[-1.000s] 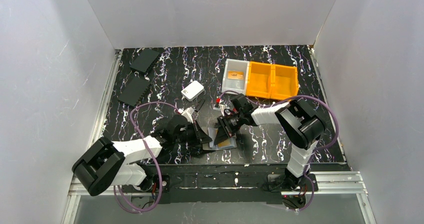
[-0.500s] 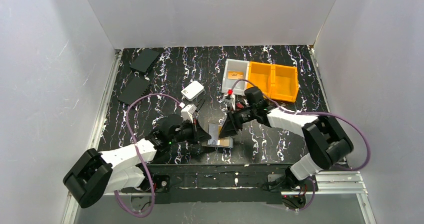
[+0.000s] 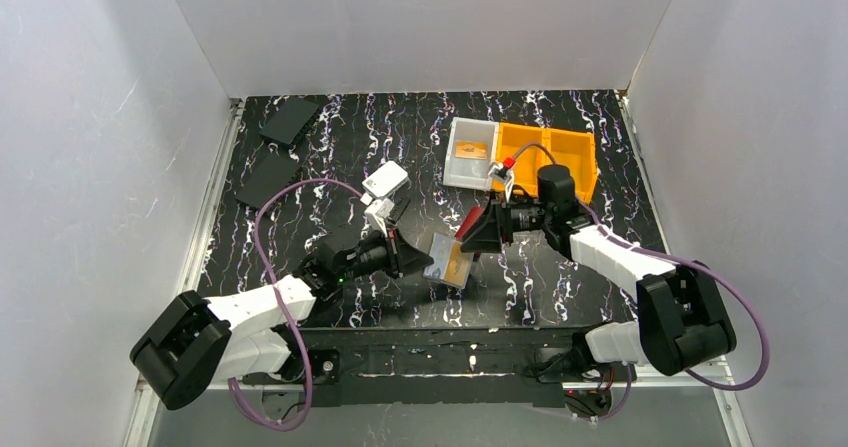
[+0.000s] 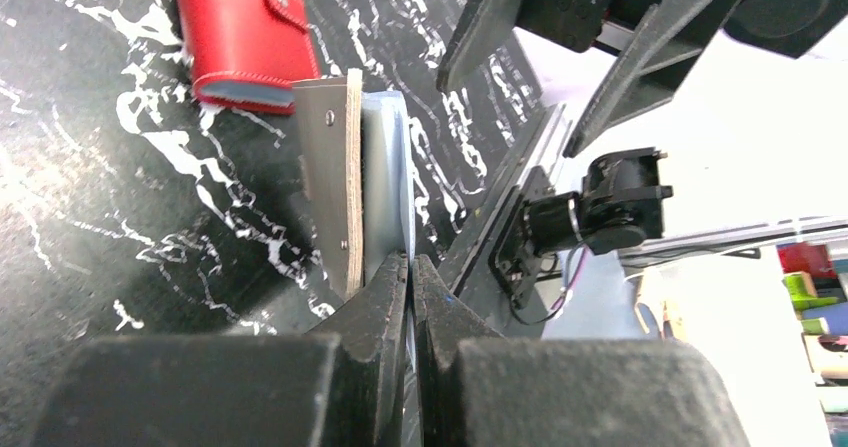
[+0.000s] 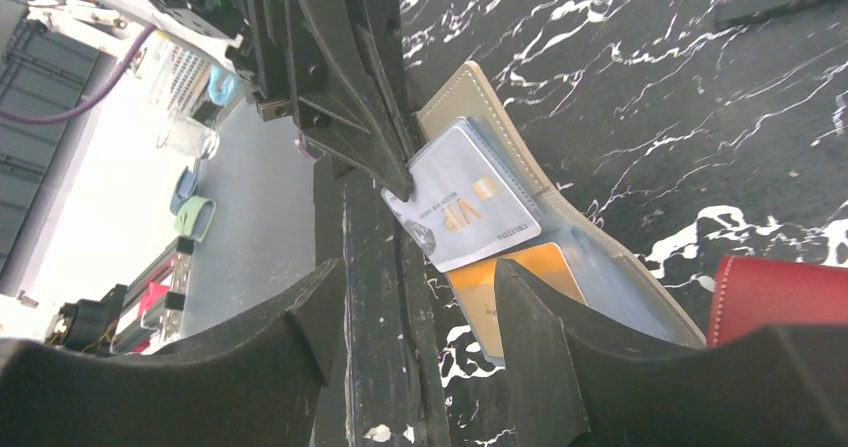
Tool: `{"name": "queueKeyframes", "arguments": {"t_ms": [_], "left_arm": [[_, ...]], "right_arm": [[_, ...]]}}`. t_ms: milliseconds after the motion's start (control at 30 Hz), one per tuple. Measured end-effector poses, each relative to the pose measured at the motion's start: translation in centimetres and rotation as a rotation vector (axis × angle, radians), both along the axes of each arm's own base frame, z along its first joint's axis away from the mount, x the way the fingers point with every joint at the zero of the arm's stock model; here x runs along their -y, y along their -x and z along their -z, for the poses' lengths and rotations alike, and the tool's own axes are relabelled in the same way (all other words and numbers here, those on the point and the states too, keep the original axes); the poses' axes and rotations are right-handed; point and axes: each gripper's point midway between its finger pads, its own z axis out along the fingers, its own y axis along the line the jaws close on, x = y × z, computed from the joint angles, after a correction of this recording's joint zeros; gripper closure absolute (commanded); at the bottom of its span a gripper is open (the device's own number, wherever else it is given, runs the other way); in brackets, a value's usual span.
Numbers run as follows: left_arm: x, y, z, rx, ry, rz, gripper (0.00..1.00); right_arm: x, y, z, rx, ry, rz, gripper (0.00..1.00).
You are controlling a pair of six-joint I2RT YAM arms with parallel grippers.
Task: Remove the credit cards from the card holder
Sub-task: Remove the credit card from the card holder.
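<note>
Noted left gripper clamped shut on edge of card holder, near middle of table's near edge. Found right gripper parted wide, holding nothing, just short of it. Made out silver-grey card inside, orange-brown card beneath, partly hidden by that gripper. Saw red wallet cut off at frame edge
</note>
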Motion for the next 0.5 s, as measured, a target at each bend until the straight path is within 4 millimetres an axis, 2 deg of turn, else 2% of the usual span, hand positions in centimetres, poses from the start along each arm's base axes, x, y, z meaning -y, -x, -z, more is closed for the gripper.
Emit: {"name": "queueKeyframes", "arguments": {"t_ms": [100,267,367,500], "left_arm": [[0.4,-0.2,-1.2,0.004,0.05,-0.009,1.0],[0.6,-0.4,-2.1,-0.008,0.092,-0.02,1.0],[0.7,-0.7,-1.7,-0.038,0.096,-0.035,1.0],[0.8,-1.0,-0.3,-0.105,0.08,-0.066,1.0]], "right_arm": [[0.8,-0.7,-1.2,0.007,-0.025,0.032,0.35],[1.6,-1.2,-2.4,0.008,-0.049,0.058,0.35],[1.6,-1.1,-2.6,0.0,-0.052,0.059,0.35],[1.4,-0.8,-2.3,-0.03,-0.055,0.061,0.37]]}}
